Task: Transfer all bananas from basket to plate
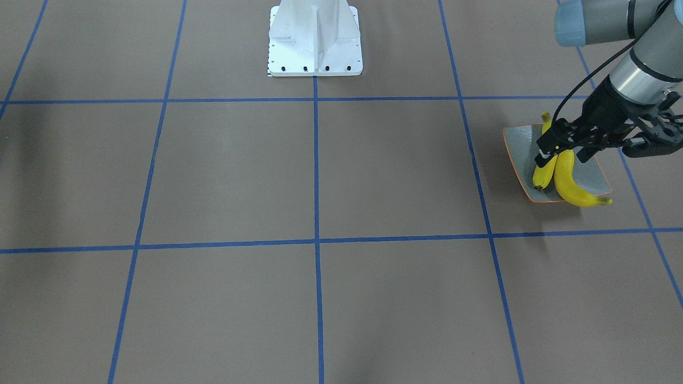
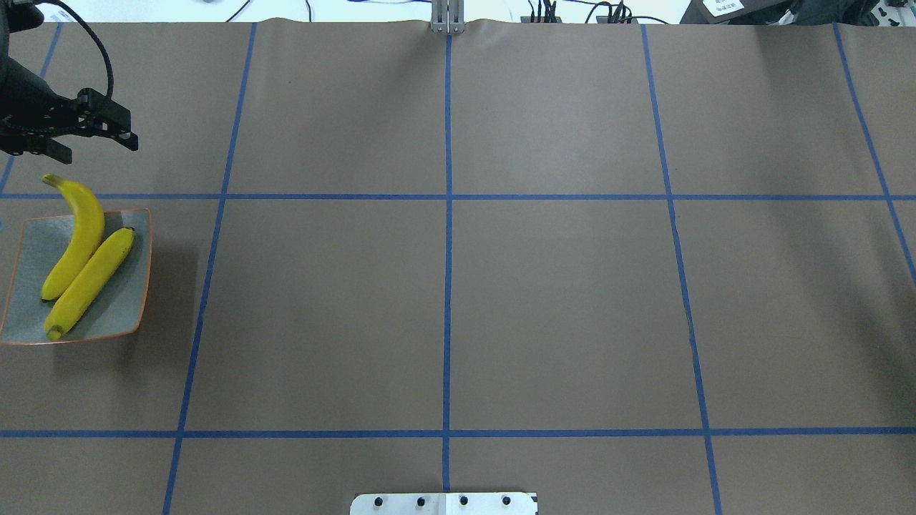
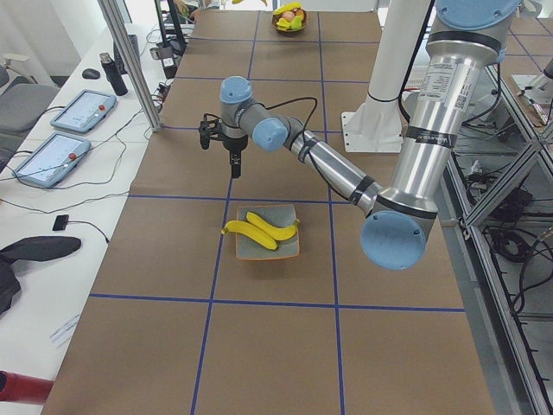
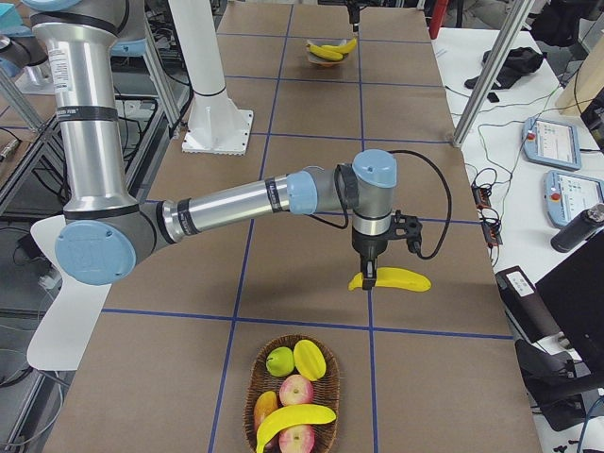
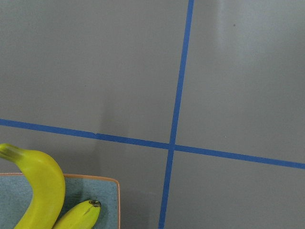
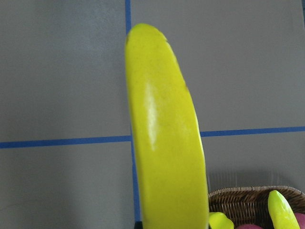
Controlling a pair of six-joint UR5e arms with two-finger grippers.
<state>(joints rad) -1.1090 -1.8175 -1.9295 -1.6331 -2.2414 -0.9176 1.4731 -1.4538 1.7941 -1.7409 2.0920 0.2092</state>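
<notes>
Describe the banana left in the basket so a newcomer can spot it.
At the table's end on the robot's right stands a wicker basket of fruit. The banana lies across its near edge in the exterior right view, the only long curved yellow fruit among round apples.

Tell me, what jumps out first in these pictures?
Two bright yellow bananas lie side by side on a grey-green plate, far out on the robot's left. Far out on its right, a third banana sits at the tip of the right arm's pincer, next to a wicker basket of fruit.
</notes>
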